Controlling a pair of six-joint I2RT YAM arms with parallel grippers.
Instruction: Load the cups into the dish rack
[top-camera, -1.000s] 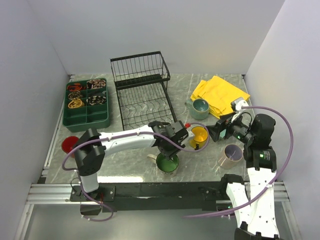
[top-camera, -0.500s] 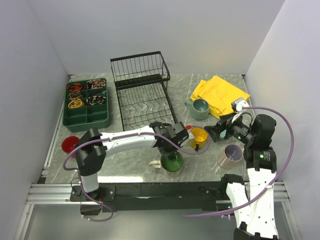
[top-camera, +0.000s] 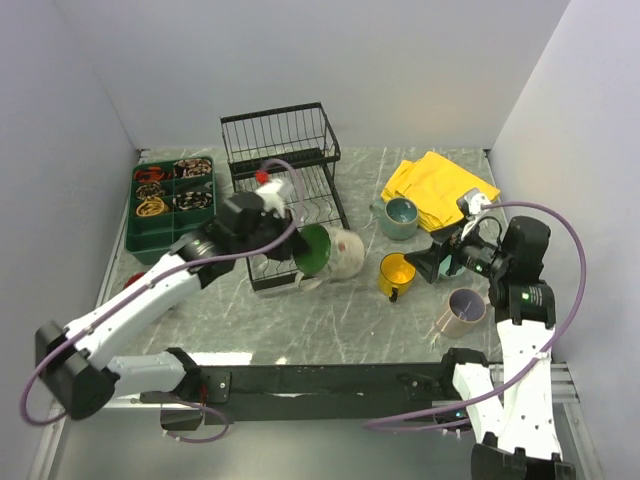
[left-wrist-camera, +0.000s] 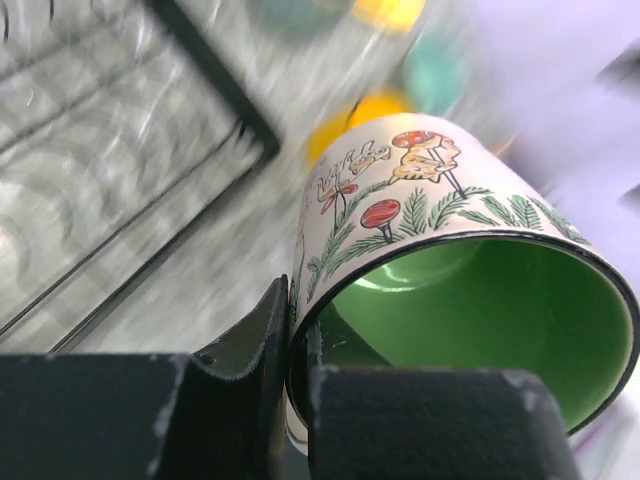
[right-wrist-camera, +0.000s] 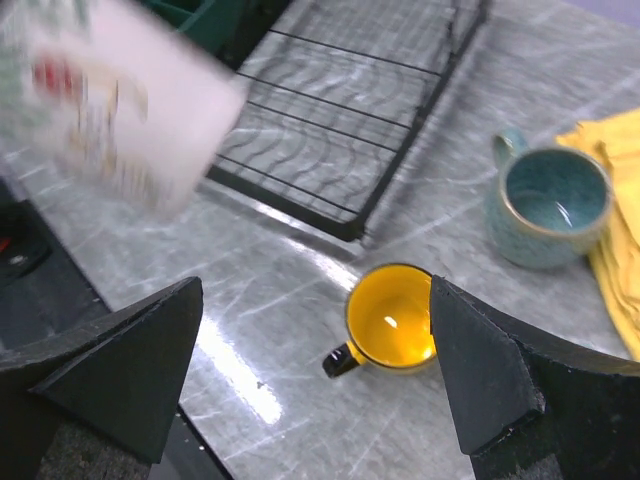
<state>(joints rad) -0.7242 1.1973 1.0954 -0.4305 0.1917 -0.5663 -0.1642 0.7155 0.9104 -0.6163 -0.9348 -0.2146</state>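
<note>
At the front edge of the dish rack (top-camera: 285, 205), left gripper (left-wrist-camera: 297, 335) is clamping the newly lifted cream mug (left-wrist-camera: 450, 200), lettering unreadable; right gripper (right-wrist-camera: 315, 385) is gaping.

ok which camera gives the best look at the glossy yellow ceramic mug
Right wrist: the glossy yellow ceramic mug sits sharp and upright, dark handle to its lower left. Top external shows it small; left wrist shows only a yellow blur behind the cream green-lined mug.
</note>
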